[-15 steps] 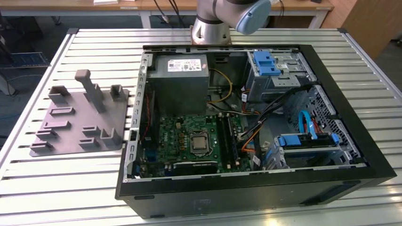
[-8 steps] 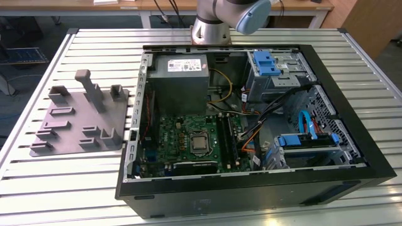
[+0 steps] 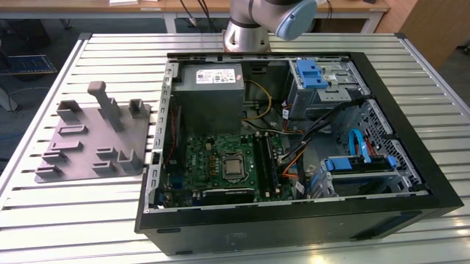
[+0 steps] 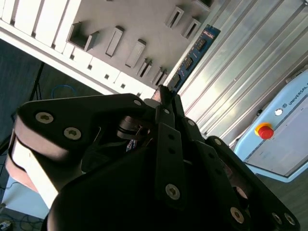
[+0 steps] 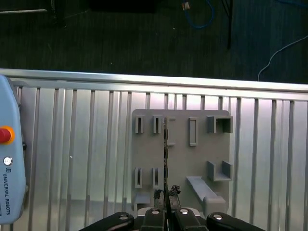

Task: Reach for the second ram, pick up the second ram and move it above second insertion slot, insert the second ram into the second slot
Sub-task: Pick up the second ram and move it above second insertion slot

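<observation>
The second ram (image 4: 195,53) is a thin blue-black board with black chips, and my gripper (image 4: 162,95) is shut on its near end. In the first wrist view the ram (image 5: 166,149) shows edge-on as a thin dark line rising from the gripper (image 5: 167,196). It hangs over the grey fixture plate (image 5: 192,161), apart from it. The open computer case (image 3: 411,181) lies on the table, with the long memory slots (image 3: 266,162) to the exterior view's right of the processor socket. I cannot tell which slot is the second one.
The grey fixture plate (image 3: 96,137) with its pegs and pockets lies to the exterior view's left of the case. A pale blue pendant with a red button (image 5: 7,159) (image 4: 269,139) rests on the slatted table. Beyond the table edge (image 5: 154,79) is dark floor with cables.
</observation>
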Controlling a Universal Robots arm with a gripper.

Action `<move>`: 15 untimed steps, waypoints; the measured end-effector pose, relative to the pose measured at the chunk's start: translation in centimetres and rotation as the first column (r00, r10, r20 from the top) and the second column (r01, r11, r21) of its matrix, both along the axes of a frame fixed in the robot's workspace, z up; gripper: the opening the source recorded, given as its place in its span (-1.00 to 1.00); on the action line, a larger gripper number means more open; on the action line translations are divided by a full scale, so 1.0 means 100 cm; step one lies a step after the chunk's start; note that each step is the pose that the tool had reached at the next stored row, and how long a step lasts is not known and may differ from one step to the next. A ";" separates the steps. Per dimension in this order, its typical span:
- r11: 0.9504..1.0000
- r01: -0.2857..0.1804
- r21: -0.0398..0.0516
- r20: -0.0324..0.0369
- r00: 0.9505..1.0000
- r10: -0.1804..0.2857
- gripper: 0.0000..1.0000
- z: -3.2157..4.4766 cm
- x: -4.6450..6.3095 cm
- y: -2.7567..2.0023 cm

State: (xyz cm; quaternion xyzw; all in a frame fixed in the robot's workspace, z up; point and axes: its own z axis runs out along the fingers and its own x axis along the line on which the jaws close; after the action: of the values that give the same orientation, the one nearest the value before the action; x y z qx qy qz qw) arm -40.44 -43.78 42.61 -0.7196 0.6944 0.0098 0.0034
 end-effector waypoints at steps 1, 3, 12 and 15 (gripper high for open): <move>1.000 0.000 0.000 0.000 1.000 0.000 -0.73 -0.0001 0.002 0.0000; 1.000 0.000 0.000 0.000 1.000 0.000 -0.73 -0.0003 0.009 0.0000; 1.000 0.000 0.000 -0.003 1.000 0.000 -0.73 -0.0004 0.039 0.0000; 1.000 0.000 0.000 -0.003 1.000 0.000 -0.73 -0.0005 0.047 0.0001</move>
State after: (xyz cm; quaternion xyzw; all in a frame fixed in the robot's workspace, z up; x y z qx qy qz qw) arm -35.71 -43.78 42.56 -0.7194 0.6945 0.0109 0.0025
